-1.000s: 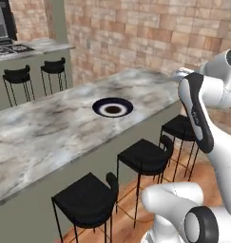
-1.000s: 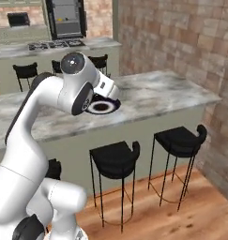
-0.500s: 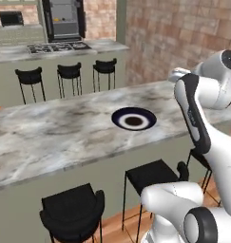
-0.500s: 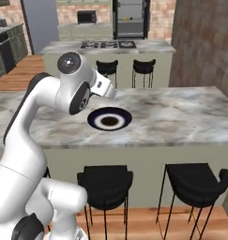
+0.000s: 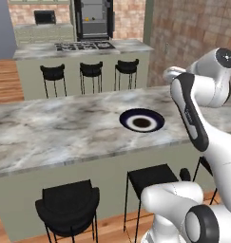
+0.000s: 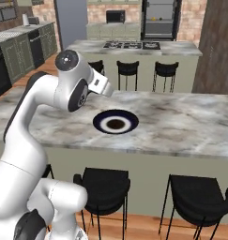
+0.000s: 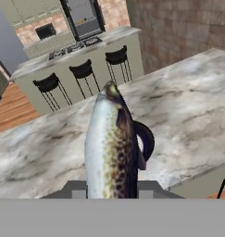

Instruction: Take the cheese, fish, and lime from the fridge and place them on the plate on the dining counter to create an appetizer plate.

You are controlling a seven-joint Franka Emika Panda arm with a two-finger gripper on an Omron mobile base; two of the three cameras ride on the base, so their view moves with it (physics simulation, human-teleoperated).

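Note:
A long silvery, brown-speckled fish stands upright between the fingers of my gripper, which is shut on it. The fish hides the fingertips and most of the plate behind it. That plate, dark blue rim with a white ring and dark centre, lies bare on the marble dining counter. My hand hovers above the counter, just beside the plate. Far behind stands the black fridge with its grey interior showing.
Black stools line the near side of the dining counter. Beyond it is a second marble counter with a cooktop and three stools. A brick wall rises on the right.
The whole scene has swung sideways as the base turned. The plate now sits further right in the left base view and in the right base view. The arm keeps its pose.

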